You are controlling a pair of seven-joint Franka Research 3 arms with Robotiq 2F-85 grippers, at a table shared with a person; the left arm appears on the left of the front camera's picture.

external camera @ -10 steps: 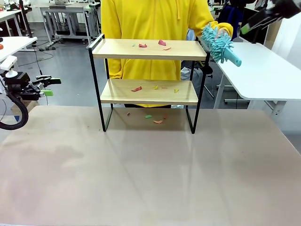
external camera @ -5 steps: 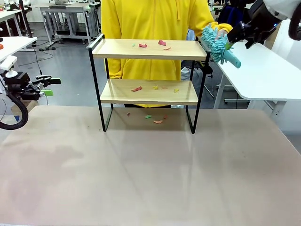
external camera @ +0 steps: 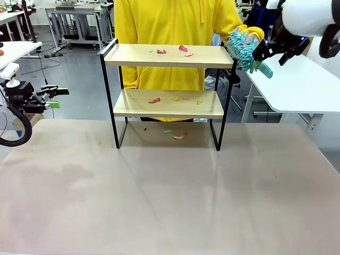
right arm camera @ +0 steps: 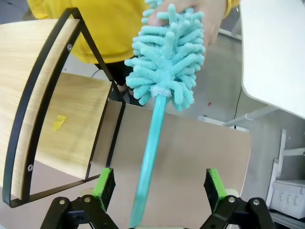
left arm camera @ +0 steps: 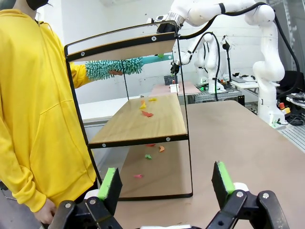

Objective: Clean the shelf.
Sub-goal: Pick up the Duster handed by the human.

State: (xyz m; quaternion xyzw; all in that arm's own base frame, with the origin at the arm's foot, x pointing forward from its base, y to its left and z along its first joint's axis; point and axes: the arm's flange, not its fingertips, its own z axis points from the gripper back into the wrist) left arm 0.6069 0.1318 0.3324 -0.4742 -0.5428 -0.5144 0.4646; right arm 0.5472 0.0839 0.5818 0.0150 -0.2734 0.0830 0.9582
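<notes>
Front view, far middle of table: shelf, scraps on both boards. Right jaws, earlier short of it, now open astride the handle of duster, which is held by hand; left jaws open, unmoved.
Left wrist: jaws open, facing shelf.
Right wrist: duster handle between open jaws, pads clear.

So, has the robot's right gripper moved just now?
Yes. The right gripper has come down and left toward the shelf, open around the handle of the duster.
</notes>
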